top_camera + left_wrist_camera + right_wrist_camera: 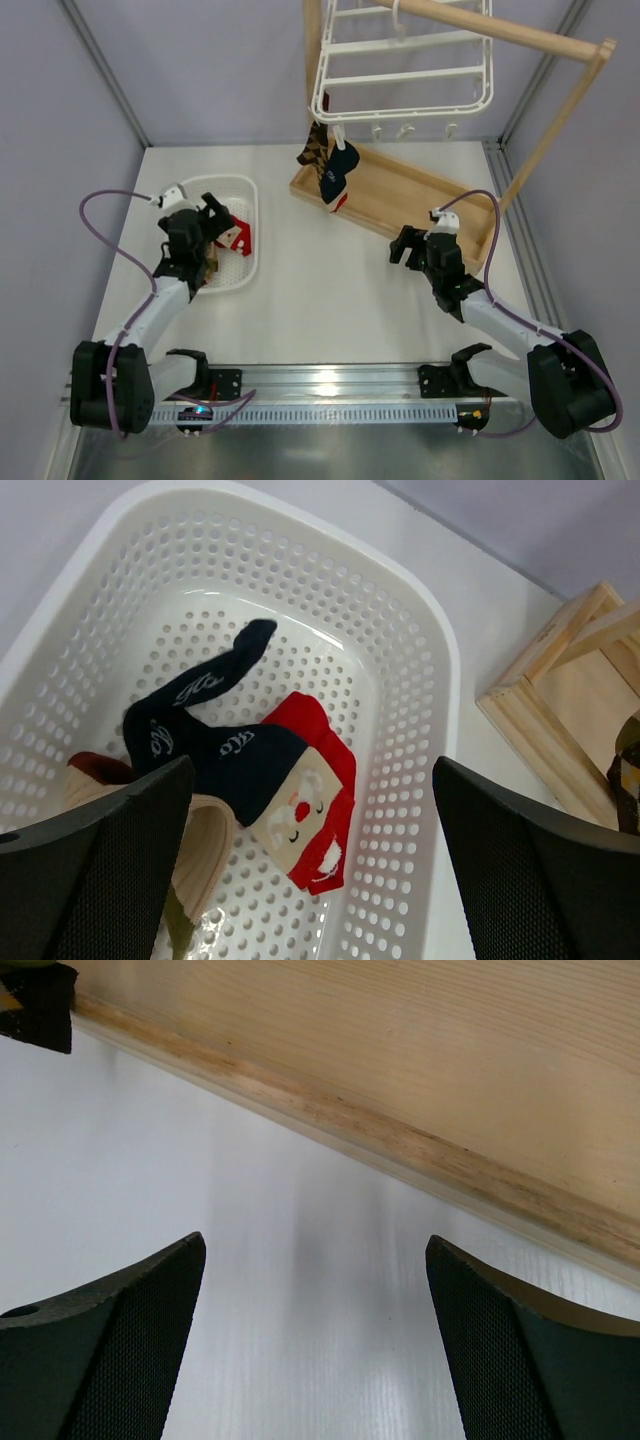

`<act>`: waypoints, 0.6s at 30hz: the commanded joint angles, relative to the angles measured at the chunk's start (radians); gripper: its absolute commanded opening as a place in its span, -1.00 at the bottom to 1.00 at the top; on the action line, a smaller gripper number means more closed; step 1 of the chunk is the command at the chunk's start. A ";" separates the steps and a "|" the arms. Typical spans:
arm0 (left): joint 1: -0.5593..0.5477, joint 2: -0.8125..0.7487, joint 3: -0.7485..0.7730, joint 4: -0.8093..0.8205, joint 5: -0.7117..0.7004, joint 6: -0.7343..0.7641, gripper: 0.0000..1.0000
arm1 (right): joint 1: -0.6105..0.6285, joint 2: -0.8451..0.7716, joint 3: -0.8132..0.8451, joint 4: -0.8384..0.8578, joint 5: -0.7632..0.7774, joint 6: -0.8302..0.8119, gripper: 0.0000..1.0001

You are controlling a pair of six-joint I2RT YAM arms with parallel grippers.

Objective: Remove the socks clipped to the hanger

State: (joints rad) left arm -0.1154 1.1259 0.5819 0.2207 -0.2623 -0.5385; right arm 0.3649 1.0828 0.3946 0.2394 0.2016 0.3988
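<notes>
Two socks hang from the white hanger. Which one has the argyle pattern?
The brown-black sock on the left in the top view. The navy sock beside it has red and white at its lower end.

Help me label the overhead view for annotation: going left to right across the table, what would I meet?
white basket → clipped socks → right end effector. The left end effector overlaps the basket, so it is left out.
</notes>
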 commanded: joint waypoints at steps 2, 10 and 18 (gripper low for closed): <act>0.003 -0.049 -0.010 -0.006 -0.058 0.012 0.99 | -0.003 0.005 0.003 0.061 -0.014 0.020 0.82; 0.003 -0.141 -0.076 0.045 -0.029 -0.017 0.99 | -0.003 -0.009 0.001 0.055 -0.008 0.014 0.82; -0.189 -0.160 -0.102 0.212 0.084 0.059 0.99 | -0.003 0.009 -0.014 0.118 -0.059 0.023 0.82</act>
State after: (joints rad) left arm -0.2073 0.9791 0.4683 0.2996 -0.2199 -0.5484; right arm 0.3645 1.0870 0.3859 0.2718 0.1612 0.4042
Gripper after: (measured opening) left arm 0.996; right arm 0.908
